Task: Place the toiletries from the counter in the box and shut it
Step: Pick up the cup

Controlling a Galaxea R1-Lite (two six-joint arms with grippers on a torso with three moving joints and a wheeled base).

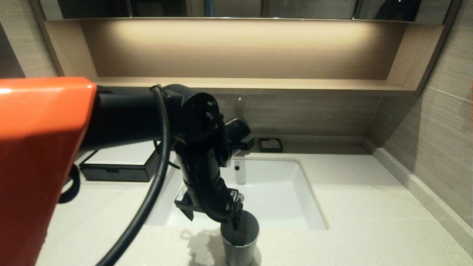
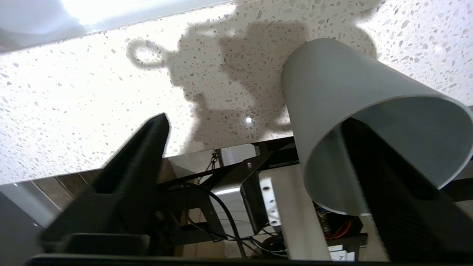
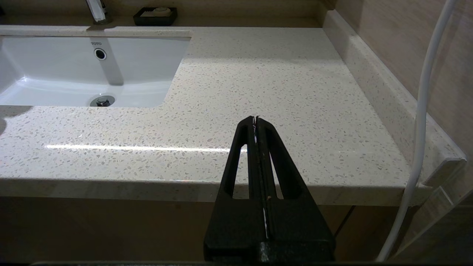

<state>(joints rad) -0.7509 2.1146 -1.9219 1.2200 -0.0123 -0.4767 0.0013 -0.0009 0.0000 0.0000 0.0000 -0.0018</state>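
No toiletries but a bar of soap show in any view. The box, low and black with a white top panel, stands at the back left of the counter; my left arm hides part of it. My left gripper is open and points down at the counter's front edge, over a grey cup. One finger reaches inside the cup and the other finger stays outside, well apart from the cup wall. My right gripper is shut on nothing, above the counter's front edge right of the sink.
A white sunken sink lies in the middle of the counter. A small black soap dish sits behind it by the wall. A wooden shelf runs above. A raised kerb bounds the right side.
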